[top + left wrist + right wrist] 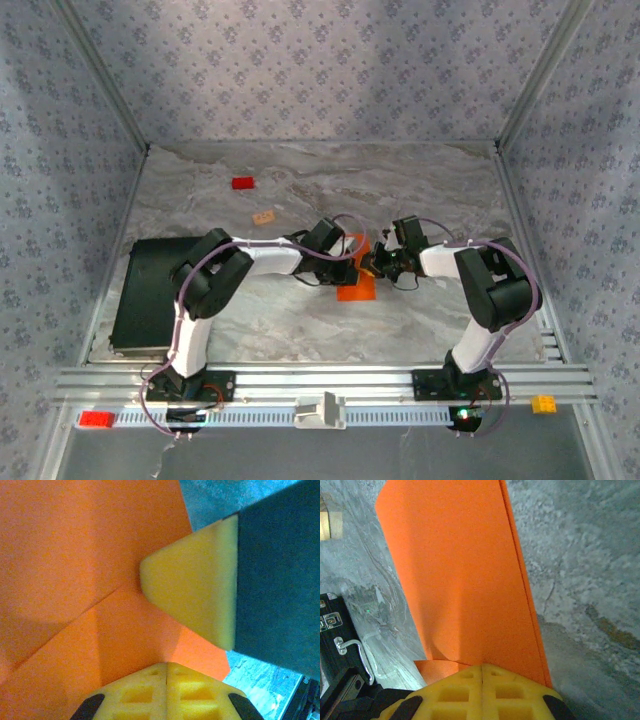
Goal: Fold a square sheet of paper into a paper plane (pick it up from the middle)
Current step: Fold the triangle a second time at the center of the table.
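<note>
The square sheet of paper point(356, 288) is found around the middle of the surface point(420, 190), right between the two arms. It's creased rather than flat: in the left wrist view a diagonal fold line is seen across it, with one orange layer lapped over another.

The left pincer point(165, 667) is pressed together, with just a thin seam left between the yellow fingertips. As far as can be made out, the tips are resting on top of the paper there, not pinching its edge. The right pincer point(482, 667) is squeezed closed on the paper. From its seam the sheet is seen running straight away as a long orange strip, with a doubled edge down the right side.

In the left wrist view one yellow finger point(192, 590) of the right pincer is laid against the paper, right where the fold line ends, so the two pincers are parked just beside each other. Whether the sheet's lower edge is touching the surface can't be told from above.

A small red block point(242, 183) and a tan block point(264, 216) are left lying well apart from the paper, toward the far left. A black case point(150, 290) is set at the left edge, next to the left arm.
</note>
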You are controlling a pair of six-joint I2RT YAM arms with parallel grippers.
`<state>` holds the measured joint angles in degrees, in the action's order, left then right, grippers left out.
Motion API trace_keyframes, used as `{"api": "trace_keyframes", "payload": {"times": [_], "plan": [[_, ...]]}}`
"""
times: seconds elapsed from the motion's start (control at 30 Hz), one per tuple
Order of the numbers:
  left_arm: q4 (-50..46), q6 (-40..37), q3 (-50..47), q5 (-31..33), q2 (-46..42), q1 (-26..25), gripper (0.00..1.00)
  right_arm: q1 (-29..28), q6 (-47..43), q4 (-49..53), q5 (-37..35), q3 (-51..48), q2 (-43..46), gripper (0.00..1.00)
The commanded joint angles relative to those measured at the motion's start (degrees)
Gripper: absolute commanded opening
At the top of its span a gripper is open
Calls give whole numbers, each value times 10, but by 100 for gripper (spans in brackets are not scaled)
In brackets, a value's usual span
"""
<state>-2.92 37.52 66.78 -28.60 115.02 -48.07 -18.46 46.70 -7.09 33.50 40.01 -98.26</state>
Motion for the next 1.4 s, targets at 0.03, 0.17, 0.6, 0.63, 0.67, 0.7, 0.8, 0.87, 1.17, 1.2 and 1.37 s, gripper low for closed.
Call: {"api": "trace_keyframes", "payload": {"times": [0.03, 0.17, 0.6, 0.63, 0.67, 0.7, 0.8, 0.87, 1.17, 1.2, 1.37], "plan": [[-52, -19, -21, 13, -28, -8, 8, 4, 2, 51, -46, -21, -18, 0], [-52, -27, -32, 7, -46, -9, 10, 5, 1, 50, -46, -20, -20, 0], [-13, -7, -123, 3, -84, -10, 10, 6, 1, 51, -45, -21, -19, 0], [-14, -8, -126, 3, -86, -10, 10, 6, 1, 50, -45, -20, -20, 0], [-15, -8, -130, 2, -88, -10, 9, 6, 1, 51, -45, -20, -19, 0], [-16, -8, -133, 4, -91, -10, 9, 6, 1, 51, -45, -20, -19, 0], [-18, -10, -144, 3, -100, -10, 9, 7, 0, 52, -45, -20, -17, 0], [-17, -11, -152, 4, -106, -10, 9, 6, 0, 52, -45, -20, -16, 0], [-20, -21, -140, 14, -151, -11, 7, 6, -5, 56, -36, -9, -13, 0], [-19, -22, -134, 15, -154, -10, 6, 5, -7, 58, -34, -6, -13, 0], [-12, -20, -90, 12, -138, 5, 6, 4, -10, 66, -33, 3, -2, 0]]}}
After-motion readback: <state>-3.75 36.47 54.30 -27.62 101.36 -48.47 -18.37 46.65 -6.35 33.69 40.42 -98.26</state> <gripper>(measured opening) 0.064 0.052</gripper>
